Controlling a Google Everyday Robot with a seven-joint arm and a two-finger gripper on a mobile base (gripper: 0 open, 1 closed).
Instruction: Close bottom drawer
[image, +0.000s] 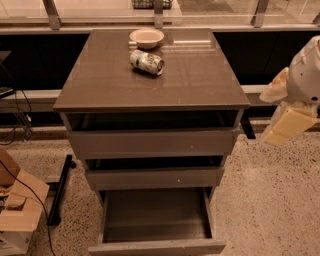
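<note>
The bottom drawer (156, 246) is the lowest of three grey-brown drawers and stands pulled far out toward me, its empty grey tray (156, 212) exposed. Its thin flat front panel runs along the bottom edge of the view. The middle drawer (154, 177) and the top drawer (150, 143) above it are each slightly open. My gripper (287, 122) hangs at the right edge of the view, beside the cabinet's right side higher than the cabinet top, well away from the bottom drawer.
On the cabinet top (150, 75) lie a tipped-over can (147, 62) and a small pale bowl (146, 37). A cardboard box (20, 205) with a black cable and a black stand leg (61, 187) are on the speckled floor to the left.
</note>
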